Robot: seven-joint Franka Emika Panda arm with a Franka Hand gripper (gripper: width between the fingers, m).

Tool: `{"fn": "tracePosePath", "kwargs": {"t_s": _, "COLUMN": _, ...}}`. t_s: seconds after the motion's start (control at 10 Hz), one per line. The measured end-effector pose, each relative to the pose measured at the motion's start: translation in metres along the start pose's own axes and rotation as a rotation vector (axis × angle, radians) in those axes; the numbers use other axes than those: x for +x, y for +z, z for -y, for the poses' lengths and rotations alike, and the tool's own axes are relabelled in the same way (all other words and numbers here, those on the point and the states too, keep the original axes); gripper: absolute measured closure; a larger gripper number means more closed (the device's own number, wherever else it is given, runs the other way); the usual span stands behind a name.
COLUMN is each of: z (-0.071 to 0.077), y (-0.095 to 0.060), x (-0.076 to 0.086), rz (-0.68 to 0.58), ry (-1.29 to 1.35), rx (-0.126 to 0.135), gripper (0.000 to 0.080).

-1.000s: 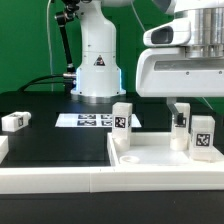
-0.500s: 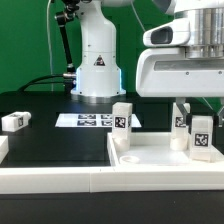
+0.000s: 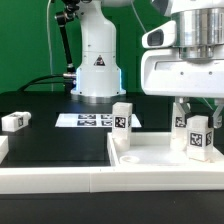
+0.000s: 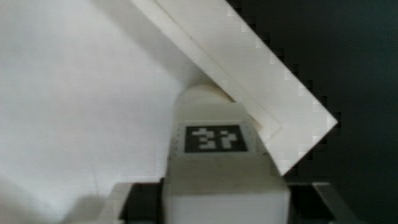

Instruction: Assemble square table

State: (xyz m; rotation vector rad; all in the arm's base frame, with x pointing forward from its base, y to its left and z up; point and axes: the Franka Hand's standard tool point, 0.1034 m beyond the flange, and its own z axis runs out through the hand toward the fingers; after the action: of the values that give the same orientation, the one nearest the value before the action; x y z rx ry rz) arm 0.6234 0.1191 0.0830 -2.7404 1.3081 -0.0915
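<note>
The square table's white tray-like top [image 3: 150,158] lies at the front, on the exterior view's right. My gripper [image 3: 197,120] is shut on a white tagged leg [image 3: 198,137] standing at the top's right end. In the wrist view the same leg [image 4: 217,140] sits between my dark fingers [image 4: 143,205], with the top's flat surface [image 4: 71,100] and raised rim [image 4: 240,75] beyond it. A second leg [image 3: 122,121] stands upright at the top's left corner. Another tagged leg [image 3: 181,123] is partly hidden behind the held one. One more leg [image 3: 14,121] lies on the black table at far left.
The marker board [image 3: 90,120] lies flat on the table behind the top. The robot's white base [image 3: 97,60] stands at the back. A long white border wall [image 3: 60,180] runs along the front edge.
The jaws have closed onto the leg at the right end of the top. That leg is still in the same place.
</note>
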Motion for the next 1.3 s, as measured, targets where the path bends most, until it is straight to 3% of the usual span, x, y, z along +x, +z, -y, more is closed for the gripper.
{"fn": "tracePosePath", "kwargs": {"t_s": 0.6, "z": 0.0037, "y": 0.0004, "x": -0.0059, "rz": 0.025, "ry": 0.51, "rx": 0.024, "gripper": 0.0509}}
{"fn": "tracePosePath", "kwargs": {"t_s": 1.3, "z": 0.0044, "y": 0.0012, "x": -0.0046, "rz": 0.038, "ry": 0.787, "rx": 0.032, "gripper": 0.0509}}
